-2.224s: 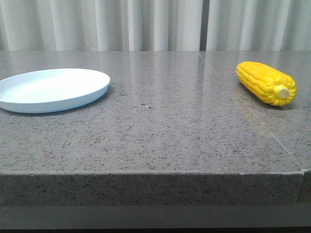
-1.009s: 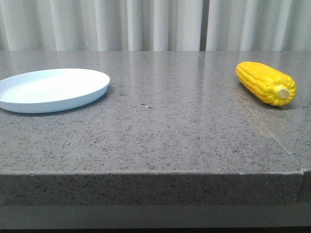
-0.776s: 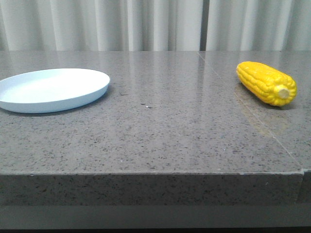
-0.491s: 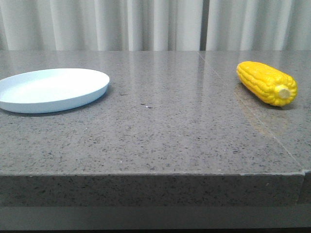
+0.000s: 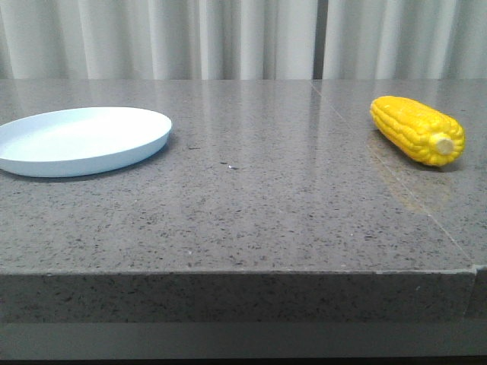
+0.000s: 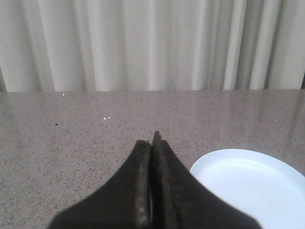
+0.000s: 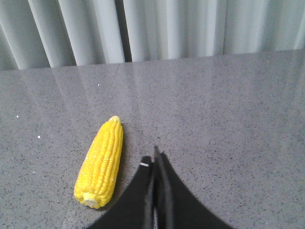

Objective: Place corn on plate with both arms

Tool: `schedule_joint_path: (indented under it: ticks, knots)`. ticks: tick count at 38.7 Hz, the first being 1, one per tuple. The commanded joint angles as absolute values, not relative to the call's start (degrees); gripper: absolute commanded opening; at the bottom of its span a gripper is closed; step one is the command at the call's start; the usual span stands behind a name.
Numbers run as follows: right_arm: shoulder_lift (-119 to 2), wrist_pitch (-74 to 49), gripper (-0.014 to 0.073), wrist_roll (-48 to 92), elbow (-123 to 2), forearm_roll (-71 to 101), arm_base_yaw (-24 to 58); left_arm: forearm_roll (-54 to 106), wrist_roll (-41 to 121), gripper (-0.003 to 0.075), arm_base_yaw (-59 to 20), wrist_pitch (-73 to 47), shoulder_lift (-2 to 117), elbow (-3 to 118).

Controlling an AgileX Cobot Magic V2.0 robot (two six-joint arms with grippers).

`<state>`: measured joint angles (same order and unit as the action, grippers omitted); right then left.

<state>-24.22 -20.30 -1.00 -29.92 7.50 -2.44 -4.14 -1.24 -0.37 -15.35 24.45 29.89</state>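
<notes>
The corn [image 7: 100, 164] lies untouched on the table's [image 5: 251, 205] right side, stub end toward the robot, at ten o'clock from the nearer right gripper [image 7: 155, 157], fingers pressed together like the left gripper's [image 6: 153, 143] beside the plate [image 5: 80, 139].

Bright yellow corn [image 5: 417, 129], pale blue-white plate [image 5: 80, 141], grey speckled table [image 5: 266, 205], whitish pleated curtain [image 5: 228, 38].
</notes>
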Motion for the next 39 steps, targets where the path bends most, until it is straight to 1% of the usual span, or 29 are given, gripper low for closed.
schedule_joint_path:
  ticks: [1, 5, 8, 9, 11, 14, 16, 17, 19, 21, 22, 24, 30, 36, 39]
  knots:
    - [-26.5, -15.6, -0.0066, -0.7, -32.3, 7.6, -2.7, -4.9, -1.6, -0.0020, -0.4, -10.7, 25.7, 32.0]
    - [-26.3, -15.8, -0.0054, -0.7, -32.3, 7.6, -2.7, -4.9, -1.6, -0.0019, -0.4, -10.7, 25.8, 32.0]
    - [-26.3, -15.8, 0.0013, -0.7, -32.3, 7.6, -2.7, -5.0, -1.6, 0.0008, -0.4, -10.7, 25.8, 32.0]
    - [-26.3, -15.8, 0.0053, -0.7, -32.3, 7.6, -2.7, -5.0, -1.6, 0.0036, -0.4, -10.7, 25.8, 31.9]
    - [-26.3, -15.8, 0.0153, -0.7, -32.3, 7.6, -2.7, -5.0, -1.6, 0.0122, -0.4, -10.8, 25.8, 31.9]
    - [-26.3, -15.8, 0.0310, -0.7, -32.3, 7.6, -2.7, -5.0, -1.6, 0.0298, -0.4, -10.9, 25.8, 31.9]
    - [-26.3, -16.0, 0.0423, -0.7, -32.3, 7.6, -2.7, -5.0, -1.6, 0.0446, -0.4, -10.9, 25.8, 31.9]
    - [-26.3, -16.1, 0.0463, -0.7, -32.3, 7.6, -2.7, -5.0, -1.6, 0.0516, -0.4, -10.9, 25.8, 31.9]
    - [-26.3, -16.2, 0.0554, -0.7, -32.3, 7.6, -2.7, -5.0, -1.6, 0.0619, -0.4, -10.9, 25.8, 31.9]
    - [-26.3, -16.2, 0.0616, -0.7, -32.3, 7.6, -2.7, -5.0, -1.6, 0.0690, -0.4, -10.9, 25.8, 31.9]
    - [-26.3, -16.2, 0.0643, -0.7, -32.3, 7.6, -2.7, -5.0, -1.6, 0.0706, -0.4, -10.9, 25.8, 31.9]
    - [-26.3, -16.2, 0.0664, -0.7, -32.3, 7.6, -2.7, -5.0, -1.6, 0.0685, -0.4, -10.9, 25.8, 31.9]
    - [-26.3, -16.3, 0.0662, -0.7, -32.3, 7.6, -2.7, -5.0, -1.6, 0.0635, -0.4, -10.9, 25.8, 31.9]
    - [-26.3, -16.3, 0.0662, -0.7, -32.3, 7.6, -2.7, -4.7, -1.6, 0.0605, -0.5, -9.5, 26.7, 31.9]
    - [-26.3, -16.3, 0.0662, -0.7, -32.3, 7.6, -2.7, -4.7, -1.6, 0.0600, -0.7, -9.7, 29.2, 32.6]
